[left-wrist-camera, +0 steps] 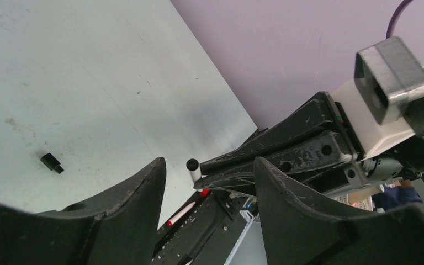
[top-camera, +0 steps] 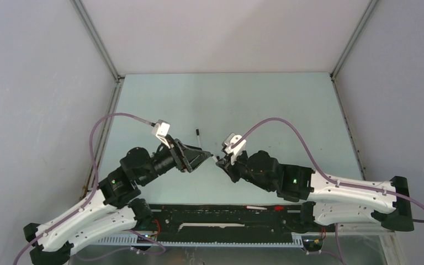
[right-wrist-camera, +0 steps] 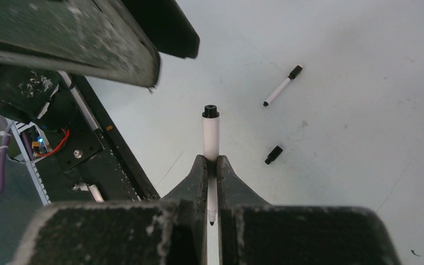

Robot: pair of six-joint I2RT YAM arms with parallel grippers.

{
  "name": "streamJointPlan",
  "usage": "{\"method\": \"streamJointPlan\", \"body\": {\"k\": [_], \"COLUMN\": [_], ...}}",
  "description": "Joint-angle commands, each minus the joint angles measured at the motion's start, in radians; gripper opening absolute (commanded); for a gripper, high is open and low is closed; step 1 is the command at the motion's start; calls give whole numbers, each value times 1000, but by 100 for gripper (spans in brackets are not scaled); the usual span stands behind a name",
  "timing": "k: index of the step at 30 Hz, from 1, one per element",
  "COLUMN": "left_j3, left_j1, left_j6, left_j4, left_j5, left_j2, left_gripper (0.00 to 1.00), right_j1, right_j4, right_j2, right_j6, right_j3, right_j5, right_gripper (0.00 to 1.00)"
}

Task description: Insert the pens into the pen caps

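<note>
The held pen (right-wrist-camera: 211, 138), a white barrel, is clamped across its lower half between the shut fingers of the right gripper (right-wrist-camera: 211, 161) and kept above the table (right-wrist-camera: 364, 83), near its middle between the two arms. Its fine writing tip (right-wrist-camera: 212, 221) points back toward the right wrist and is bare. Its black end piece (right-wrist-camera: 210, 111) projects forward toward the other arm. The left gripper (left-wrist-camera: 208, 171) faces it with its jaws standing apart and nothing between them. In the left wrist view the black end of the pen sits in line with that gap, but whether either finger touches it cannot be told. A second pen (right-wrist-camera: 280, 89) lies flat on the table beyond, with a black cap on one end, and a loose cap (right-wrist-camera: 274, 154) lies on its side just beside it, apart from both grippers. Judgement: only the pen on the table is capped so far, and the step in hand appears to be a transfer of the pen from right to left. The next move calls for the left jaws to shut squarely on the projecting barrel before the right lets go, leaving the tip free to meet a cap. A skewed grip risks dropping the pen.
</note>
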Motion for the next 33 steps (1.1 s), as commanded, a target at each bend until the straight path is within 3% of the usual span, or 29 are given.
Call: {"method": "streamJointPlan", "body": {"k": [1, 29, 33], "left_j3": [-29, -59, -58], "left_j1": [7, 8, 6], "left_j6": [-14, -39, -45], "left_j4": [68, 92, 91], "left_j5": [73, 90, 99], "left_j2": [9, 56, 64], "left_gripper": [59, 40, 33], "right_j1": [27, 89, 94], "right_j4": [76, 83, 88], "right_j2": [-16, 9, 19], "right_j6": [-20, -57, -64], "right_j3": [4, 42, 45], "right_j5": [39, 89, 95], "right_gripper": [0, 0, 0]}}
